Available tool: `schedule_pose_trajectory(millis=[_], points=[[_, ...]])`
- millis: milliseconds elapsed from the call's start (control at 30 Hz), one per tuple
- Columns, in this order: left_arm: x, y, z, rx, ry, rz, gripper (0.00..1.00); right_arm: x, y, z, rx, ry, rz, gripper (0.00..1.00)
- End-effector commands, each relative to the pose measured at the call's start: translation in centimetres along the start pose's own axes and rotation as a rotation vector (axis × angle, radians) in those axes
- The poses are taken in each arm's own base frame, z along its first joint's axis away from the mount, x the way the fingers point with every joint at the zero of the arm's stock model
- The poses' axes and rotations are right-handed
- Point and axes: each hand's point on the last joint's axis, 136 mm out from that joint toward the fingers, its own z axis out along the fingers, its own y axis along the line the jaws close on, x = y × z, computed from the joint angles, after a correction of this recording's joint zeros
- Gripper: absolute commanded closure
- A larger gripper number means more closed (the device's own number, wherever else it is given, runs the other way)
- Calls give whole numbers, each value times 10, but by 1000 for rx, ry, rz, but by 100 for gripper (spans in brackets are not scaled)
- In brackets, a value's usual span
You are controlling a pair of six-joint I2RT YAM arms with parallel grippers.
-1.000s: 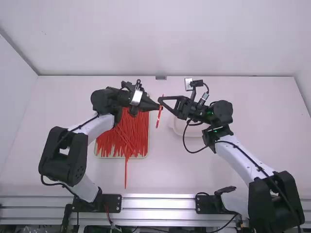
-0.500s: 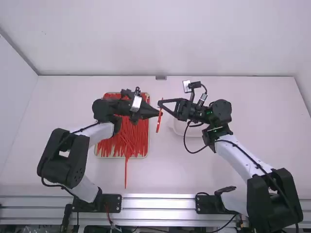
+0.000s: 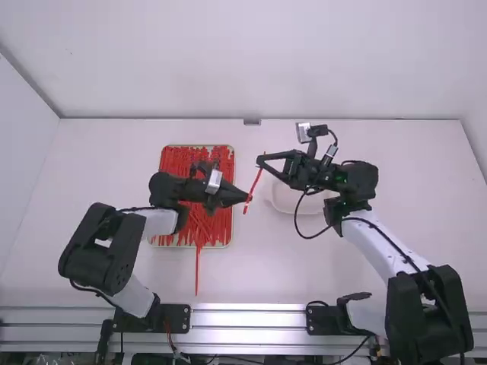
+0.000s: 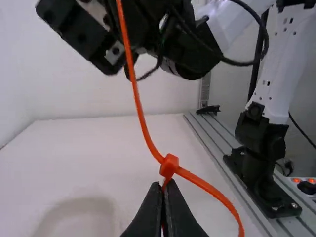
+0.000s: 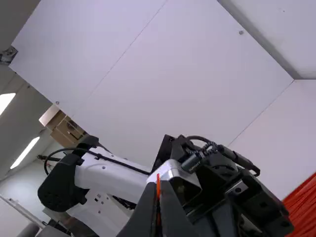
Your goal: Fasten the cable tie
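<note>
An orange-red cable tie (image 3: 252,188) is stretched in the air between my two grippers, just right of the tray. My left gripper (image 3: 246,200) is shut on it right at the tie's square head (image 4: 169,166). From there the strap (image 4: 140,113) runs up to my right gripper (image 3: 261,162), which is shut on the strap's far end (image 5: 158,179). A loose length (image 4: 215,196) curves away past the head. The left arm's wrist (image 5: 212,180) sits just beyond the right fingers.
A tray (image 3: 231,237) holding a great many red cable ties (image 3: 190,161) lies under the left arm. One loose tie (image 3: 197,270) lies on the table in front of the tray. A white bowl (image 3: 295,202) stands below the right gripper.
The left gripper has dropped toward the camera with the tie's head, and the right gripper has shifted slightly right. The gap between them has widened and the tie is drawn out longer.
</note>
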Motion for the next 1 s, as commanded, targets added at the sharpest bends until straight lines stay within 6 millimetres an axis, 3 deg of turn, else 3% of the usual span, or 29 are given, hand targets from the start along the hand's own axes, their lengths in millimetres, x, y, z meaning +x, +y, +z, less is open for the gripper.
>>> schedule_pose_trajectory(millis=[0,367,967], points=[[21,-20,-1,68,34,-45,99,-24,17,-3,-8,-85,-49,100],[35,-31,-4,68,41,-84,99,-28,32,4,-43,-57,-95,100],[36,-32,-4,65,40,-94,99,-29,31,2,-37,-57,-95,100]])
